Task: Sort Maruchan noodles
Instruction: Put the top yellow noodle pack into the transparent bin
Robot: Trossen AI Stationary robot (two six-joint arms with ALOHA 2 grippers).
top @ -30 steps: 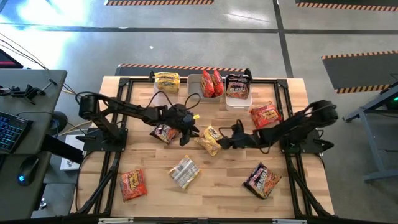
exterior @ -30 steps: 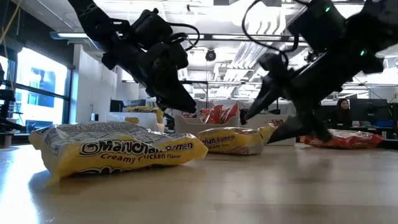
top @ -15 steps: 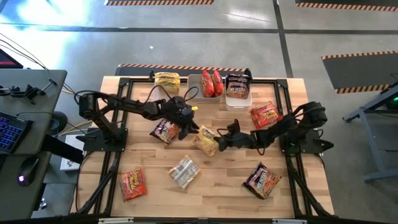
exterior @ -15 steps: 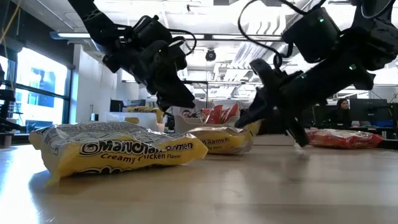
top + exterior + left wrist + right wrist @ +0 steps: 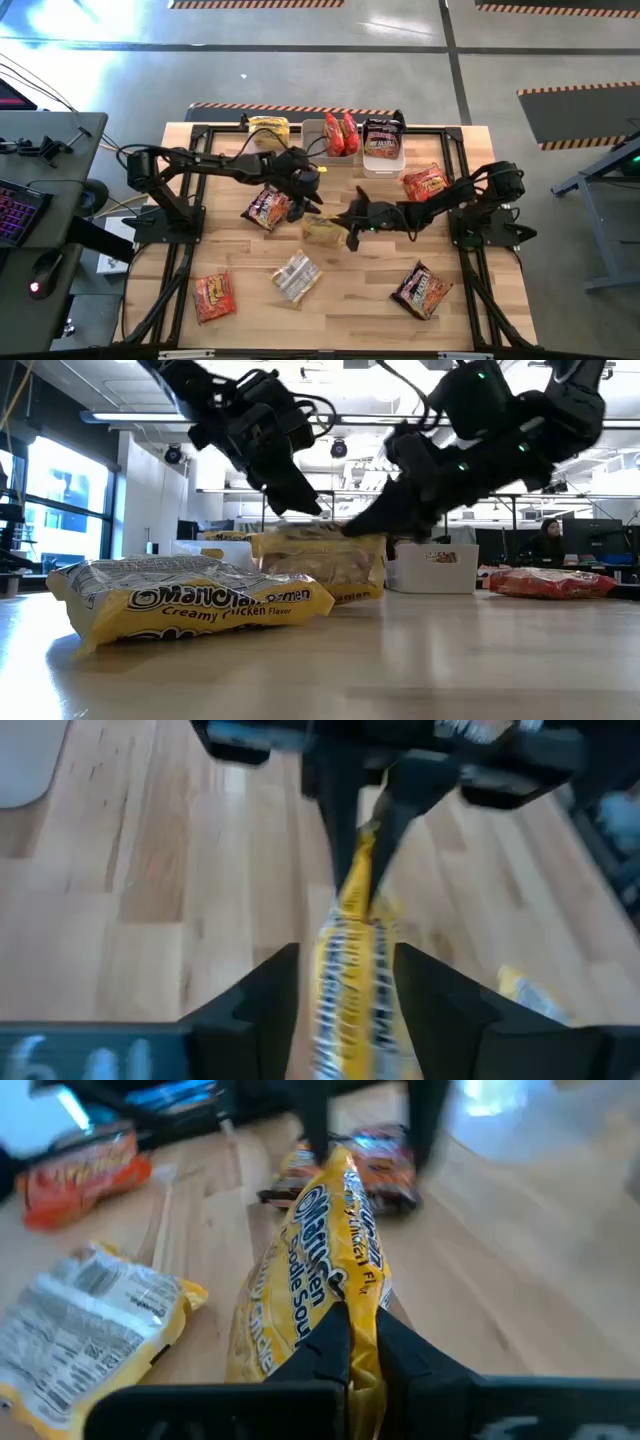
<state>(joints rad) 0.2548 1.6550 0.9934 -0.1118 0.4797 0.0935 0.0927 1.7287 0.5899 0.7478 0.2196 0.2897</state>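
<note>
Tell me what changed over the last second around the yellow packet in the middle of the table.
The right gripper moved in toward the left arm, shut on one edge of the yellow crinkly plastic noodle packet and lifted it off the wooden table. The left gripper shifted slightly toward the far side, now straddling the packet's other end. The remaining packets and the clear tubs stayed put.

A pale butcher-block wooden table [image 5: 350, 290] with a black metal frame carries the scene. Directly on it lie a yellow-and-silver crinkly noodle packet [image 5: 297, 277], a red-orange packet [image 5: 213, 297] near the front left, two dark brown packets [image 5: 421, 290] [image 5: 264, 207], another red-orange packet [image 5: 426, 184], and, along the far edge, clear rectangular plastic tubs [image 5: 383, 160] holding packets.
</note>
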